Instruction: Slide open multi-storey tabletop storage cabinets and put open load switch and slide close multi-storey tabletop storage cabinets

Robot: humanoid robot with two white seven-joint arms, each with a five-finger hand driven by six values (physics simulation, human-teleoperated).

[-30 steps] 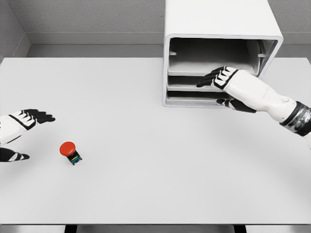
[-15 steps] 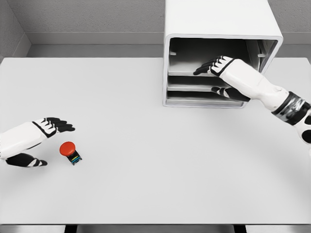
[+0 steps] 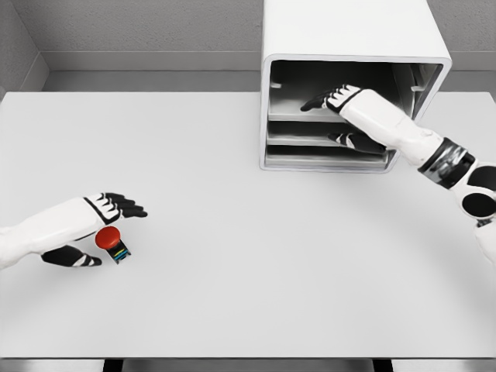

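The switch [image 3: 113,242] sits on the surface [image 3: 232,256] at lower left, between the spread fingers and thumb of the left hand [image 3: 97,229]. Small, rigid and probably light; grip its red cap, not the dark base. The right hand [image 3: 341,116], fingers extended, reaches into the cabinet [image 3: 349,31].

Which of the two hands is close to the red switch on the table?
The left hand. It is spread around the red-capped switch at the table's left, while the right hand reaches into the white cabinet far away.
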